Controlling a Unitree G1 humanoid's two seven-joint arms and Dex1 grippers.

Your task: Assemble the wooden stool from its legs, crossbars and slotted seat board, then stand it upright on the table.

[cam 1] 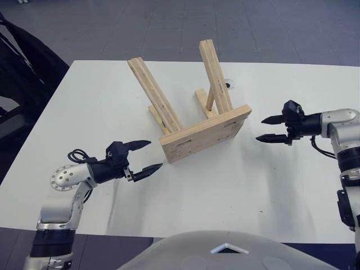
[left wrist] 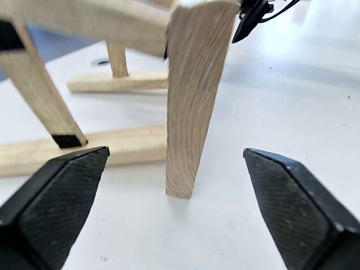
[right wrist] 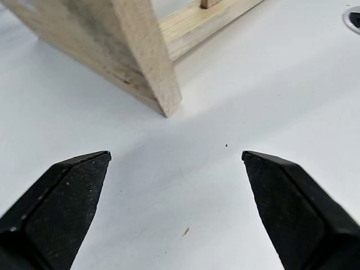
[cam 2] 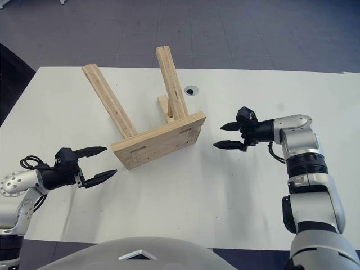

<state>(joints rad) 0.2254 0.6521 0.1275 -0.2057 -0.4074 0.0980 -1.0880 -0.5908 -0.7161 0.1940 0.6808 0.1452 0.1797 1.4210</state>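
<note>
White table [cam 1: 236, 191] carried everything. One stool [cam 2: 160, 138], already put together, lay tipped on its side near the table's middle and was not upright.

Seat board [cam 1: 205, 134] stood on its long edge on the table, flat top facing the robot, small slots visible in that face. Four legs [cam 1: 153, 93] ran from the board's back toward the far table edge. Two were raised and slanting up, and two lay low by the tabletop, partly hidden behind the board. From the left wrist camera, two short crossbars [left wrist: 39, 95] stood upright between the upper and lower legs.

Left gripper [cam 1: 156, 153] sat just off the board's left end, near but apart from it. Its fingers were spread wide and held nothing. The board's end edge [left wrist: 191, 101] was framed between its fingers.

Right gripper [cam 1: 259, 129] sat just off the board's right end, also apart. It was equally wide open and empty, tips pointing at the board's corner [right wrist: 163, 95].

One round cable hole [cam 1: 229, 85] in the table, just right of the stool's right raised leg.
</note>
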